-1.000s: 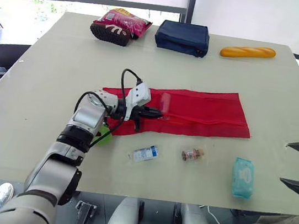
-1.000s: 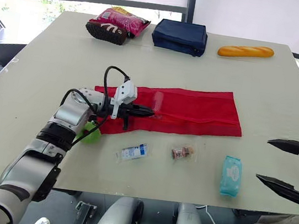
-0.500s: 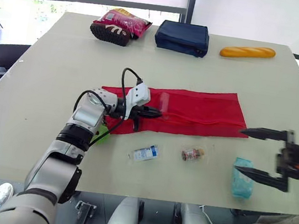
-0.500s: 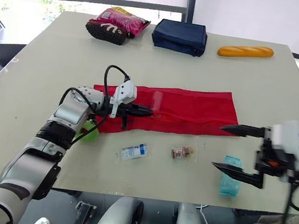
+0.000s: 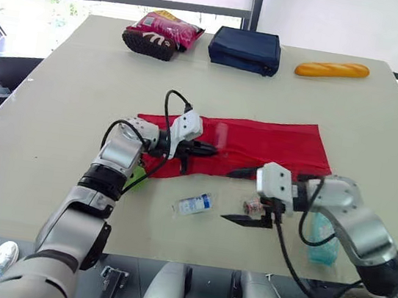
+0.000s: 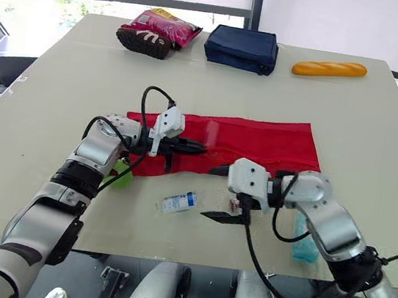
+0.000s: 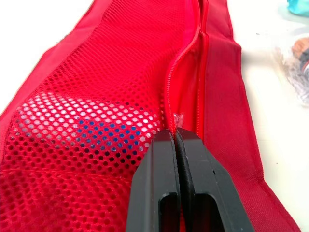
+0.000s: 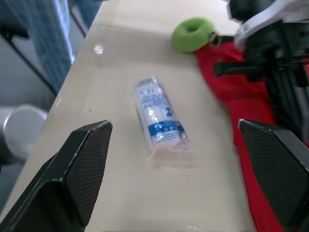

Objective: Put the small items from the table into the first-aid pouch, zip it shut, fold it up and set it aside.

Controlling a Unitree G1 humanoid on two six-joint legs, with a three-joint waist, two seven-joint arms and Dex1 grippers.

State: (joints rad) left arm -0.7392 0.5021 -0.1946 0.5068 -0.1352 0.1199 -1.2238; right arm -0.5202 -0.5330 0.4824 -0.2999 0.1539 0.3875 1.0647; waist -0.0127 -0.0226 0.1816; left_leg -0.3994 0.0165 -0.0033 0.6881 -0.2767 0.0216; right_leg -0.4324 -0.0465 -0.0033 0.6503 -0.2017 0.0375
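Right arm swung in from the table's right edge since a sec ago. The right gripper (image 5: 228, 196) is now just in front of the pouch (image 5: 277, 145), fingers spread wide, nothing in it. On its wrist cam the wrapped bandage roll (image 8: 160, 118) lies flat on the table (image 5: 57, 99) ahead of the two fingers, untouched. Lower finger is right beside the small clear packet (image 5: 254, 205), can't tell if they touch.

Left gripper (image 5: 212, 151) hasn't budged, still clamped tight on the pouch at the zipper (image 7: 186, 63). Zip gapes open ahead of the fingertips. Sth white and blue sits under the mesh (image 7: 72, 123), can't tell what.

Pouch is unfolded flat, mid-table. Teal wipes pack (image 5: 323, 244) is near the front edge, partly behind my right arm. Green ring (image 8: 192, 35) is at the pouch's left end, by the left forearm.

Far side: snack bag (image 5: 160, 31), navy bag (image 5: 244, 49), bread loaf (image 5: 331, 69), all well apart from the pouch.
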